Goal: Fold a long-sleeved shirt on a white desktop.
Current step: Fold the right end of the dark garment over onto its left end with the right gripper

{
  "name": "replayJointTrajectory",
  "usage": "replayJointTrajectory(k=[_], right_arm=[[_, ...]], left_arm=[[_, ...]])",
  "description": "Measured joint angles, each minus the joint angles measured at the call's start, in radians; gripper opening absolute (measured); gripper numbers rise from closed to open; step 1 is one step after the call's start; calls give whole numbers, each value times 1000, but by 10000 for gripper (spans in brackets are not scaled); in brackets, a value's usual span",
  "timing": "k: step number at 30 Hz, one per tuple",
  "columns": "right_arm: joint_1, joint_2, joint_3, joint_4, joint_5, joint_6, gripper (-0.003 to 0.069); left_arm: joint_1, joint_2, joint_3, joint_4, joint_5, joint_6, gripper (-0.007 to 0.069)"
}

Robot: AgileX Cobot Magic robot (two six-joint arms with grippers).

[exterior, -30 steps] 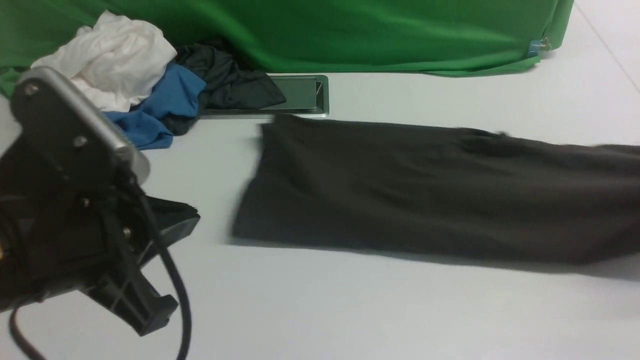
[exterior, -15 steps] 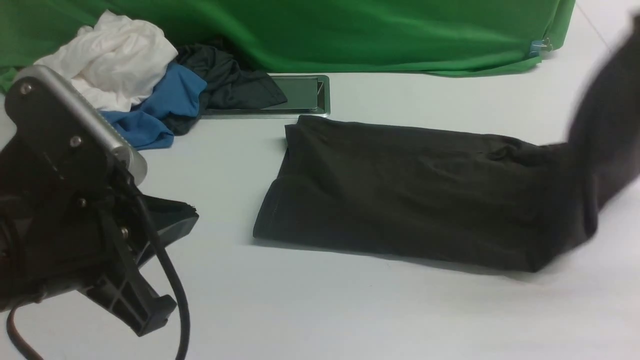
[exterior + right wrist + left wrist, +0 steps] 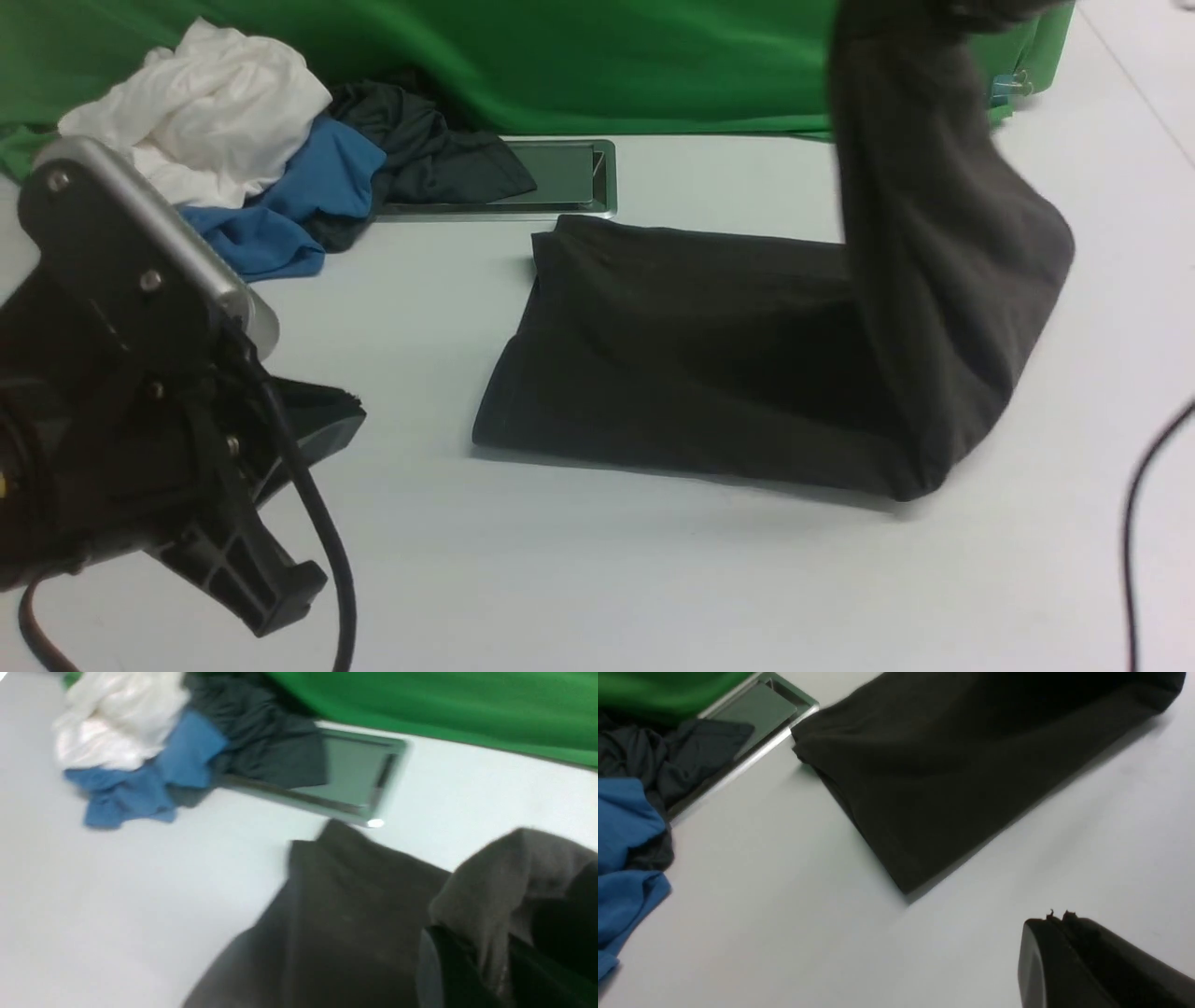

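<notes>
The long-sleeved shirt (image 3: 691, 355) lies folded into a long dark band on the white desktop (image 3: 597, 579), its left end flat just in front of the metal-framed hatch (image 3: 560, 177). Its right end is raised off the surface and stands up as a hanging panel that runs out of the top of the front view. The right gripper (image 3: 472, 970) is clamped on this raised end; in the right wrist view, cloth is bunched between and over its dark fingers. The left gripper (image 3: 1057, 919) hangs above bare desktop to the left of the shirt, jaws pressed together and holding nothing, apart from the fabric. At the far left of the desktop, 3 loose garments are heaped: white (image 3: 205, 103), blue (image 3: 299, 196) and dark grey (image 3: 420, 140), the last overlapping the hatch. A green cloth (image 3: 653, 65) covers the back.
</notes>
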Motion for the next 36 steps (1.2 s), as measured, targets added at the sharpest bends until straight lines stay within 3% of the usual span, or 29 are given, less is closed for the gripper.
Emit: replayJointTrajectory(k=[8,14,22,25,27,28,30,31,33,35,36], right_arm=[[92,120,-114,38,46,-6,95],[171,208,-174,101,73,-19,95],[253,326,-194,127,77,-2,99],[268,357,-194,150,71,13,162],[277,374,-194,173,60,24,358],[277,374,-194,175,59,24,390],[275,364,-196,179,66,24,549],[271,353,-196,179,75,24,577],[255,327,-196,158,116,24,587],[242,301,-196,115,142,24,553],[221,263,-196,37,179,31,482]], left_arm=[[0,0,1,31,0,-8,17],[0,0,1,99,0,-105,17],[0,0,1,118,0,-131,17],[0,0,1,120,0,-131,17],[0,0,1,120,0,-131,17],[0,0,1,120,0,-131,17],[0,0,1,121,0,-131,17],[0,0,1,121,0,-131,17],[0,0,1,121,0,-131,17],[0,0,1,125,0,-131,17],[0,0,1,129,0,-131,17]])
